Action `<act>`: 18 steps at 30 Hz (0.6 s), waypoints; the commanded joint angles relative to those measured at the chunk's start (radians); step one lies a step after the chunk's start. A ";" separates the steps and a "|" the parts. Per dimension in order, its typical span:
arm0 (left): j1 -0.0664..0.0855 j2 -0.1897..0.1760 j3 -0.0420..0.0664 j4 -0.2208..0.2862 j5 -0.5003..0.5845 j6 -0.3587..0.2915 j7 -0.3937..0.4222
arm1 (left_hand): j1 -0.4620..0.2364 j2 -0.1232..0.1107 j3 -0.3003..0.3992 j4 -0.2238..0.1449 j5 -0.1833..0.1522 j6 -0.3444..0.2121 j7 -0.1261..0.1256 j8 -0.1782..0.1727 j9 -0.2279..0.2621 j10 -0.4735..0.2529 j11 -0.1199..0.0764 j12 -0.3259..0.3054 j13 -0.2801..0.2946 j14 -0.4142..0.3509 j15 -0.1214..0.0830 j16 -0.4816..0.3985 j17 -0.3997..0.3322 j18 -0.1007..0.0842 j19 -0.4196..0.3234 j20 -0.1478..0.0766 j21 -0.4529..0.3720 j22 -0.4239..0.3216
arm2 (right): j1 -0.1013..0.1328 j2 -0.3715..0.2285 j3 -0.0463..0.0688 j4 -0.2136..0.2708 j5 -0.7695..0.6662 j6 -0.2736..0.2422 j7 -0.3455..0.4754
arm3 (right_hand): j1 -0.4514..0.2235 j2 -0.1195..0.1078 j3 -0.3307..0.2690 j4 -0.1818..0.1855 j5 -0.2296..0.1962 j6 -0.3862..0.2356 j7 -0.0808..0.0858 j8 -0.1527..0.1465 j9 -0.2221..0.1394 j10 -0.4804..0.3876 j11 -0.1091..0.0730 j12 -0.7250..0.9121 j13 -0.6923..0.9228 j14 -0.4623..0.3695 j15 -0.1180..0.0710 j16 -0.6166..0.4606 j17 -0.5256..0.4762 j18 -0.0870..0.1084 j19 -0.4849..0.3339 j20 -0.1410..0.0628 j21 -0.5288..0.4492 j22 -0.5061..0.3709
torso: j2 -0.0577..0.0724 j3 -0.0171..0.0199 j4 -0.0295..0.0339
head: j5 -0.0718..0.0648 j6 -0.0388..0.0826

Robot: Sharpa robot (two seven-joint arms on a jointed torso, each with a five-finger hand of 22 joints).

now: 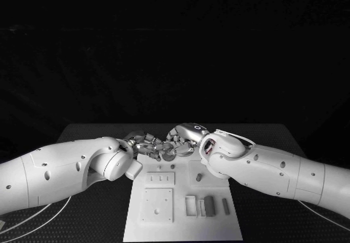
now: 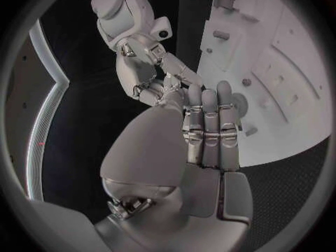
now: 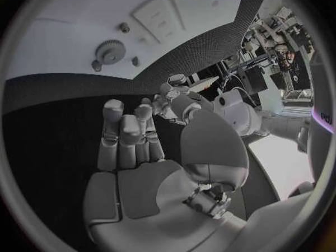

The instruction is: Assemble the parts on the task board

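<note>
Right now both hands meet over the far end of the task board (image 1: 182, 217), which lies in the middle of the black table (image 1: 87, 134). The left hand (image 1: 143, 144) and the right hand (image 1: 180, 142) sit so close that their fingers seem to touch. In the wrist views each palm looks bare with the fingers fairly straight and side by side, so I judge the right unloaded, but the left is probably holding something small at its fingertips, though where the fingertips meet is too cluttered to be sure.

On the board a gear (image 3: 109, 51) lies flat near its far edge, with small pegs (image 3: 124, 27) beside it. Upright grey blocks (image 1: 209, 205) stand at the near end, well apart from the hands.

These parts look like light, rigid plastic and probably slick. The gear, I think, is best pinched across its toothed rim, the blocks by their flat sides. Being light, they may skid if nudged.
</note>
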 commanded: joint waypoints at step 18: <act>0.001 -0.001 0.001 -0.037 -0.119 0.162 -0.170 | -0.076 0.057 0.004 -0.006 0.066 0.058 -0.043 0.052 0.110 0.017 -0.027 0.103 0.070 0.015 -0.036 0.103 0.037 0.003 0.024 -0.039 0.027 0.080 | -0.003 -0.092 0.005 -0.038 0.100 -0.076 0.026 | 0.015 -0.023 -0.002 0.010 0.000 -0.046 0.028 -0.022 -0.010 -0.023 0.015 -0.011 -0.009 -0.014 0.017 -0.010 -0.004 0.014 -0.013 0.004 -0.013 0.006 | -0.001 0.0025 -0.0019 | 0.009 -0.003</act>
